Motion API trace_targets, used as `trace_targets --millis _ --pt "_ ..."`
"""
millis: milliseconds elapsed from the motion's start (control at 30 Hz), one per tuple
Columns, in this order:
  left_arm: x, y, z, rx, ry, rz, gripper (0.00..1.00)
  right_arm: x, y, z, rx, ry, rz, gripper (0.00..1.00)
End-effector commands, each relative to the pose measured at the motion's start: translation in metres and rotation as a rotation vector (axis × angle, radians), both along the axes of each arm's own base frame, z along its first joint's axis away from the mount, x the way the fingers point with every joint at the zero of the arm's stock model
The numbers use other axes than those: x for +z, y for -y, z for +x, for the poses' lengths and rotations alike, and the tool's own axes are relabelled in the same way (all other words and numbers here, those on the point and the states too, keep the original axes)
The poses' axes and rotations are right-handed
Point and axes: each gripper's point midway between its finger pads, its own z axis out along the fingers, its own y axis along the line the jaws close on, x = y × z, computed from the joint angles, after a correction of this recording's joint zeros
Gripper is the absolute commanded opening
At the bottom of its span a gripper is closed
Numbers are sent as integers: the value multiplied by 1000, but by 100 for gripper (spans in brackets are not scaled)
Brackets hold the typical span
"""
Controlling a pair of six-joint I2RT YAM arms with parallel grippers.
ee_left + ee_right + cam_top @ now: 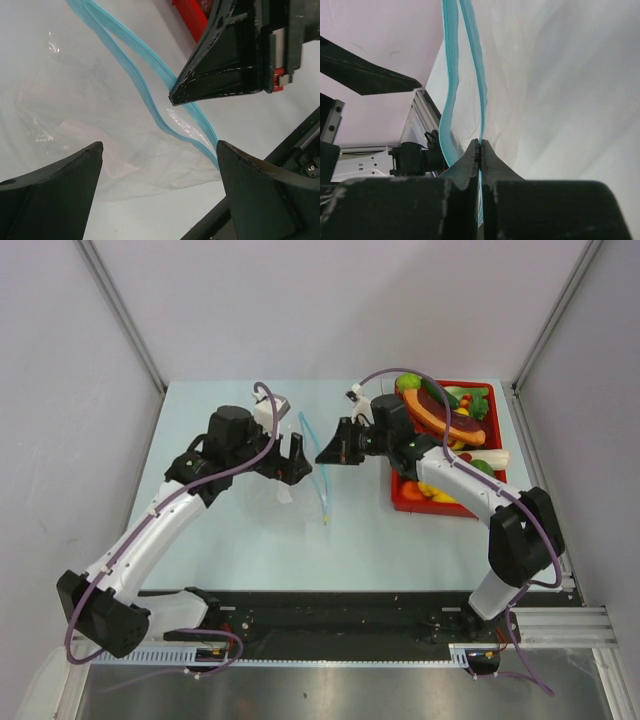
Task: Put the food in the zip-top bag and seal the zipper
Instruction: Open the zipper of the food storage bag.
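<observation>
The right gripper (480, 144) is clamping tight on the zipper (481, 85); the left gripper (160, 150) is hovering wide open, empty, above the bag (75, 100) on the table (250, 540); food (445, 412) is lying in the tray (408, 506)

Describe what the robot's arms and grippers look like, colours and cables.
The left arm and right arm have white links, black joints and a purple cable along each. The left gripper and right gripper are black with wedge-shaped fingers.
</observation>
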Motion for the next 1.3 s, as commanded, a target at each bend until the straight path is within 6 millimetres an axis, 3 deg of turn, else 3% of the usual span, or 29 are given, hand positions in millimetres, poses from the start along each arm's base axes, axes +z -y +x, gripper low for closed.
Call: trace_targets --millis 0,133,233,267,333,367,400,467,533,633,733,833,967,1167,1233,1267 --pt "5 -1 20 139 -11 -21 96 49 -15 -6 29 50 91 0" --pt "-1 -3 29 171 -32 -5 87 56 -19 -15 54 44 105 0" --pt "-7 -8 30 182 -50 8 72 60 -19 -18 71 45 117 0" --pt "-9 -11 30 184 -55 12 54 60 -18 -18 68 47 115 0" --pt "-12 -26 31 194 -91 16 33 57 -8 -14 57 63 89 0" --pt "-7 -33 33 199 -95 11 10 53 -3 -10 39 69 70 0" --pt "-7 -47 37 215 -117 5 0 47 13 -1 10 84 34 0" --pt "0 -71 35 222 -133 8 0 37 34 9 -32 99 -19 0" --pt "10 -77 25 179 -136 -10 0 28 57 27 -63 165 -92 0" --pt "14 -78 9 129 -130 -14 0 1 73 43 -65 171 -193 0" --pt "11 -68 2 90 -144 -58 0 -18 70 50 -18 160 -238 0" --pt "2 -59 9 80 -185 -99 0 -31 64 51 36 165 -278 0" --pt "-11 -39 12 36 -265 -178 0 -47 66 43 124 184 -338 0" --pt "-20 -16 32 27 -208 -198 0 -40 69 63 130 211 -340 9" --pt "-21 -9 44 29 -214 -221 0 -24 73 78 109 229 -323 15" --pt "-19 -6 50 30 -203 -228 0 -28 73 84 109 215 -325 21"
